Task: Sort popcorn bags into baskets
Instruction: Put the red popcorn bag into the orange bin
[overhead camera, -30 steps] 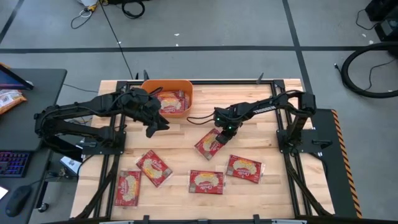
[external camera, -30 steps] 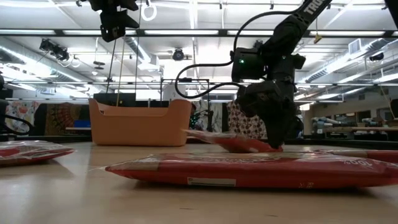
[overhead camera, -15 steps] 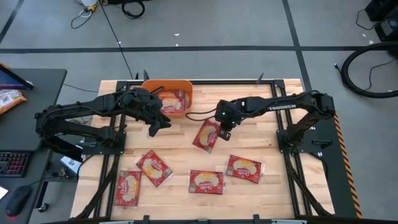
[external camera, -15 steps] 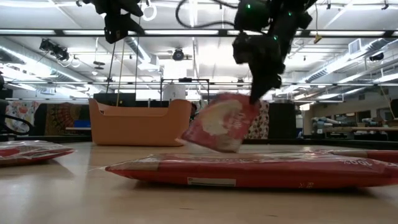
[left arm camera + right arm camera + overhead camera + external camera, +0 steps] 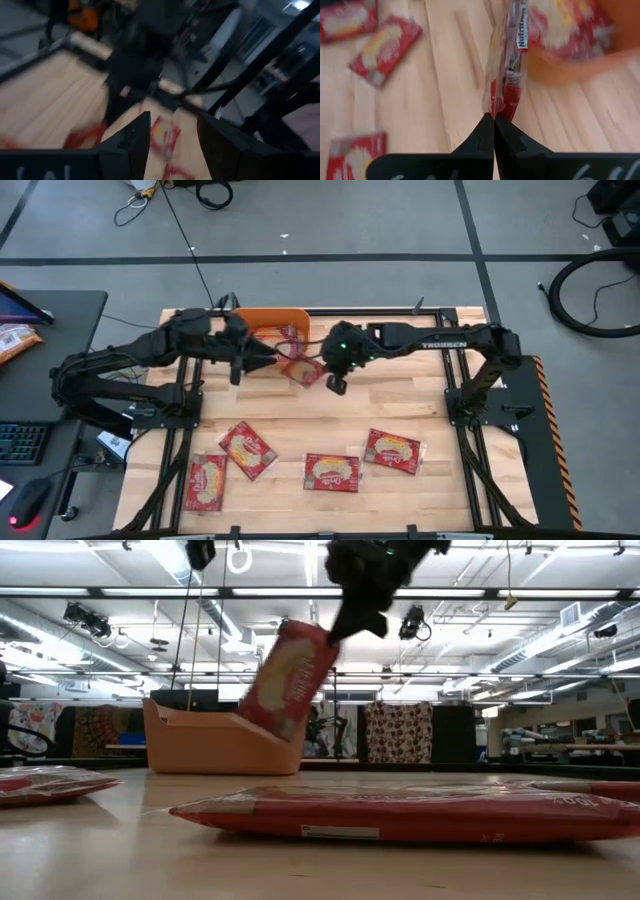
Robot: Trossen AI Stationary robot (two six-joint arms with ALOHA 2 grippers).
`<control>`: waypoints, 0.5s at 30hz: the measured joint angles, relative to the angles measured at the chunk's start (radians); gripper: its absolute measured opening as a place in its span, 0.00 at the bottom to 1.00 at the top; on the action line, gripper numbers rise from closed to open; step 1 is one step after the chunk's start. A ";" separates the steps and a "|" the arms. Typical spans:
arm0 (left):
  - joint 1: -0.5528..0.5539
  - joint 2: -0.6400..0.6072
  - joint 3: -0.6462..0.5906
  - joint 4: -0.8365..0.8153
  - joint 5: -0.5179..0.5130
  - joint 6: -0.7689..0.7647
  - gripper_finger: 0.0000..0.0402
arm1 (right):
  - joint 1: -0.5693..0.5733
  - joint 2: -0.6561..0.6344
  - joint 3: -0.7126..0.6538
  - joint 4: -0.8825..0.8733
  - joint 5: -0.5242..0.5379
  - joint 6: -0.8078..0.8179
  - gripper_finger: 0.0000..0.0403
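Hanging in the air by one edge, a red bag (image 5: 305,370) is pinched between the closed fingers of the right gripper (image 5: 327,368), just beside the basket (image 5: 262,316) at its front right corner. In the right wrist view the bag (image 5: 507,75) is seen edge-on, its lower edge clamped where the two fingers (image 5: 487,135) meet, with the orange basket wall (image 5: 570,67) close beside it and more red packets lying inside. In the low view the bag (image 5: 288,675) is held tilted, above the tabletop and in front of the basket (image 5: 215,738), with the right gripper (image 5: 352,612) at its upper corner.

The basket is placed at the tabletop's far edge, left of centre. The left gripper (image 5: 243,360) is held above the basket's front left corner; in the left wrist view its fingers (image 5: 135,137) are seen apart with nothing between them.

Four more bags are left flat on the tabletop (image 5: 400,395) along the near edge: one (image 5: 207,482) at the near left corner, one (image 5: 248,448) just beside it, one (image 5: 331,472) at the middle and one (image 5: 394,449) right of the middle. In the low view the nearest flat bag (image 5: 400,815) is spread across the foreground.
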 joint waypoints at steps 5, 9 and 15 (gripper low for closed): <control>0.000 -0.028 -0.001 0.110 0.028 0.000 0.41 | -0.024 0.092 0.143 0.035 -0.060 -0.008 0.00; 0.000 -0.041 -0.001 0.170 0.029 0.000 0.41 | -0.046 0.175 0.250 0.075 -0.098 -0.008 0.00; -0.002 -0.046 -0.001 0.190 0.029 -0.001 0.41 | -0.083 0.298 0.391 0.149 -0.111 0.001 0.00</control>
